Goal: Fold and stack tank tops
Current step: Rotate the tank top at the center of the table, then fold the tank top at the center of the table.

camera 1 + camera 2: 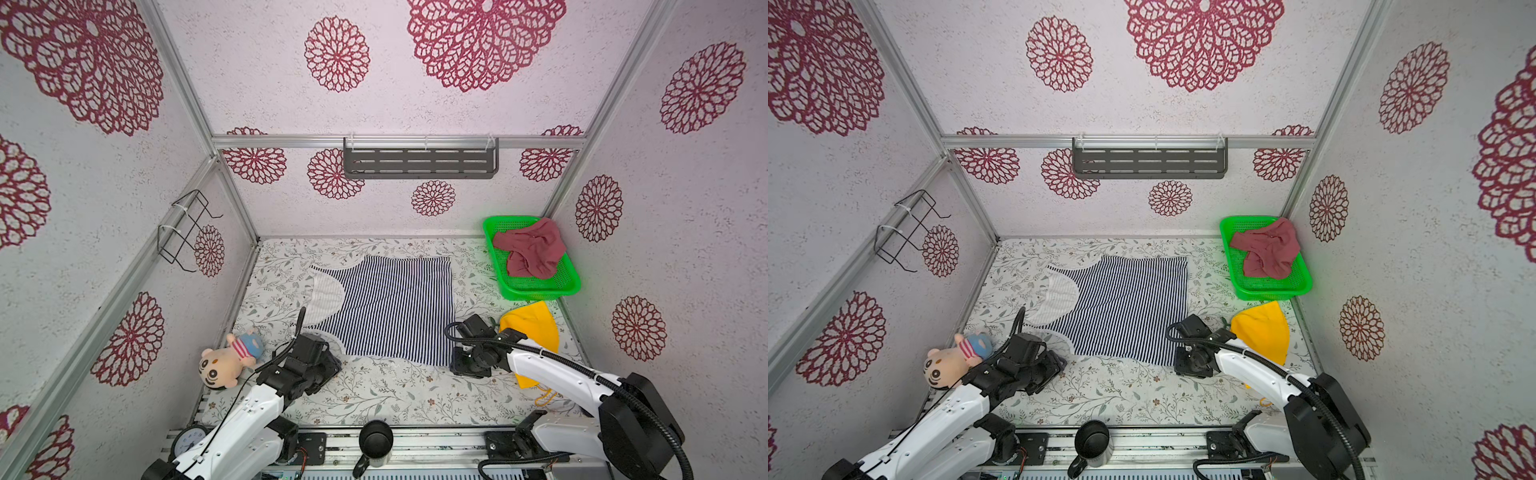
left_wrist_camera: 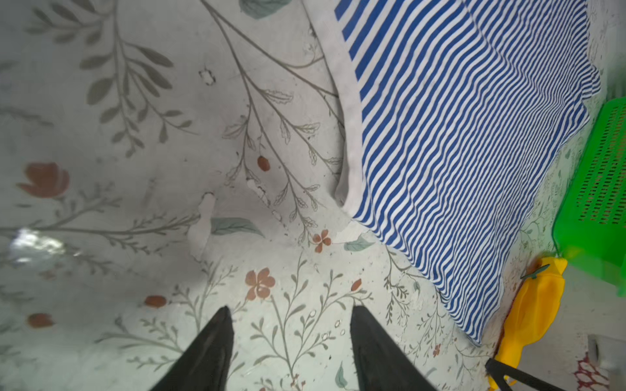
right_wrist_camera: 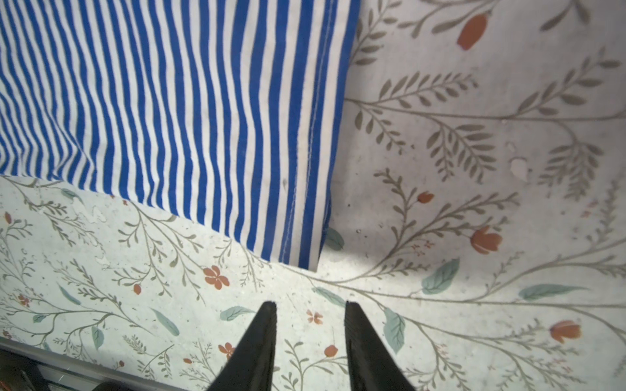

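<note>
Far left: plush toy (image 1: 226, 361) at edge of surface (image 1: 374, 395). Next, left tool (image 2: 290, 311): jaws moderately wide, nothing between, over bare surface just beside near-left corner of striped tank top (image 1: 395, 307). That top spread flat mid-surface. Then right tool (image 3: 310, 306): jaws parted but narrower, empty, just off near-right corner of same top. Beside right arm: yellow cloth (image 1: 534, 328). Far right corner: maroon tank top (image 1: 532, 249) crumpled in green basket (image 1: 536, 294).
</note>
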Available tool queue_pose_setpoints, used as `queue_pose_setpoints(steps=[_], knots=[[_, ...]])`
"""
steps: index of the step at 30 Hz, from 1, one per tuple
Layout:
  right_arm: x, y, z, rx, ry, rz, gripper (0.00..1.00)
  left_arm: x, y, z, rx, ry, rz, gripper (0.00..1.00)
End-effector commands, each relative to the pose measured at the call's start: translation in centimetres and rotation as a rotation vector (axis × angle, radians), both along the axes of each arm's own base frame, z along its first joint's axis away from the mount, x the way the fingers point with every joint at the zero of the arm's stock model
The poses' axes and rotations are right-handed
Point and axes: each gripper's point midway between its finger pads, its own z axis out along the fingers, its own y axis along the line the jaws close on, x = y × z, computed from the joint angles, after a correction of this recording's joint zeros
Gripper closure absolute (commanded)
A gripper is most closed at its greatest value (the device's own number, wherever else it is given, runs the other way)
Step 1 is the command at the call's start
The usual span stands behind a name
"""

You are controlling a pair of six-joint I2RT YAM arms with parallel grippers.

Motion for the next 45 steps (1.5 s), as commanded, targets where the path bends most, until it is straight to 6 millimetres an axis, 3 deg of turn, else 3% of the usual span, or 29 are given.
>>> queue_pose_setpoints(steps=[1, 4, 8, 10, 14, 18, 29, 39, 45], knots=[[-0.2, -0.3, 0.4, 0.006, -0.005, -0.026, 0.67, 2.5, -1.6, 1.0, -0.081, -0.061, 0.039, 0.40], [-0.3, -0.7, 0.4, 0.005, -0.019, -0.046, 0.73, 3.3, -1.8, 0.6, -0.042, -0.045, 0.010, 0.45], [-0.3, -0.9, 0.2, 0.006, -0.027, -0.064, 0.83, 4.8, -2.0, 0.6, -0.034, -0.078, 0.027, 0.66], [-0.2, -0.8, 0.0, 0.007, -0.028, -0.066, 0.83, 5.3, -1.9, 0.5, -0.020, -0.079, 0.027, 0.65], [0.4, -0.6, 0.0, 0.014, -0.052, -0.072, 0.80, 6.2, -2.1, 0.2, -0.017, -0.089, 0.032, 0.49], [1.3, -0.1, -0.1, 0.027, -0.079, -0.077, 0.74, 6.7, -2.2, -0.5, -0.004, -0.080, 0.031, 0.46], [2.4, 0.6, -1.0, 0.028, -0.093, -0.072, 0.73, 8.1, -2.5, -1.4, 0.003, -0.077, 0.049, 0.57], [2.2, 0.1, -2.1, -0.008, -0.068, -0.079, 0.70, 6.1, -2.2, -2.3, 0.043, 0.007, -0.005, 0.61], [1.5, 0.1, -3.1, -0.018, -0.036, -0.077, 0.71, 5.9, -2.2, -3.1, 0.046, 0.020, -0.007, 0.74]])
